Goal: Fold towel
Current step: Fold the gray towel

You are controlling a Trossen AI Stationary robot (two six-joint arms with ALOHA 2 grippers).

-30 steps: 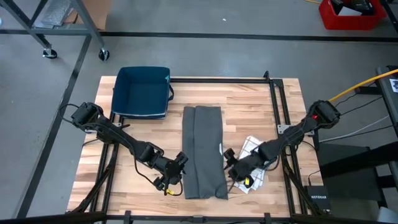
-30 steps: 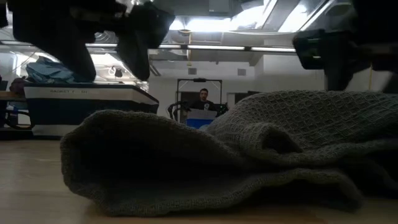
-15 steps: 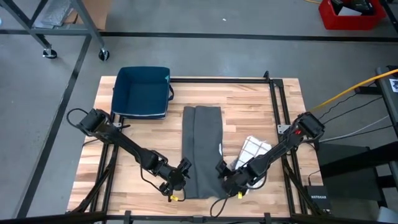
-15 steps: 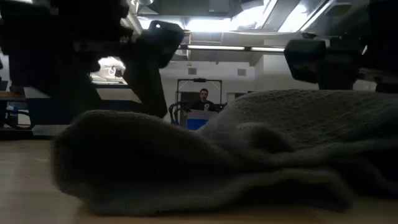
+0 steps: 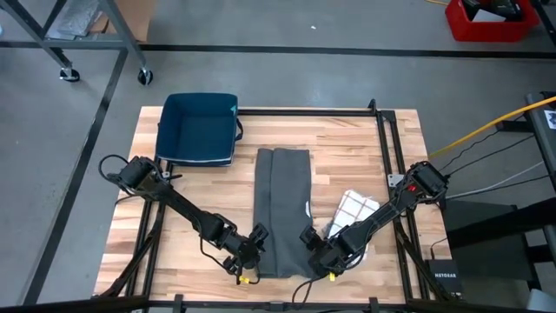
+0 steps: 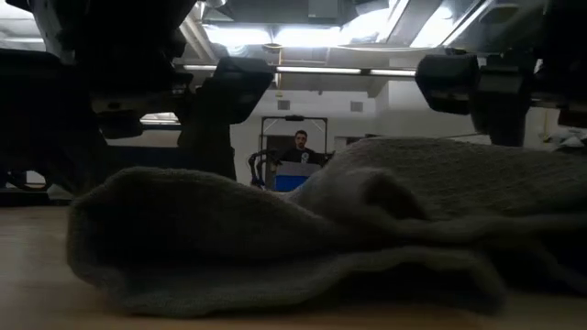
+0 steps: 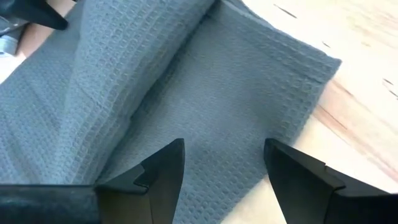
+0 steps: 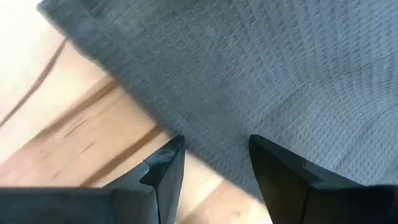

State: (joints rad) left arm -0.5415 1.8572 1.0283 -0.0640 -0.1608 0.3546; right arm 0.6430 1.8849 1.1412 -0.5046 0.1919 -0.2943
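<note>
I see the grey towel (image 5: pixel 282 211) lying as a long folded strip down the middle of the table (image 5: pixel 347 139), its near end toward me. My left gripper (image 5: pixel 254 246) sits at the near left corner, fingers (image 7: pixel 163 171) apart above the cloth. My right gripper (image 5: pixel 311 248) sits at the near right corner, fingers (image 8: pixel 163 168) also apart, gripping nothing. A blue bin (image 5: pixel 198 129) rests at the far left, a white checked cloth (image 5: pixel 354 209) beside the towel's right edge.

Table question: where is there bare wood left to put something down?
Bare table lies between the grey towel and the right rail, and left of the towel below the blue bin. The near edge is crowded: left gripper, right gripper, checkered cloth.
</note>
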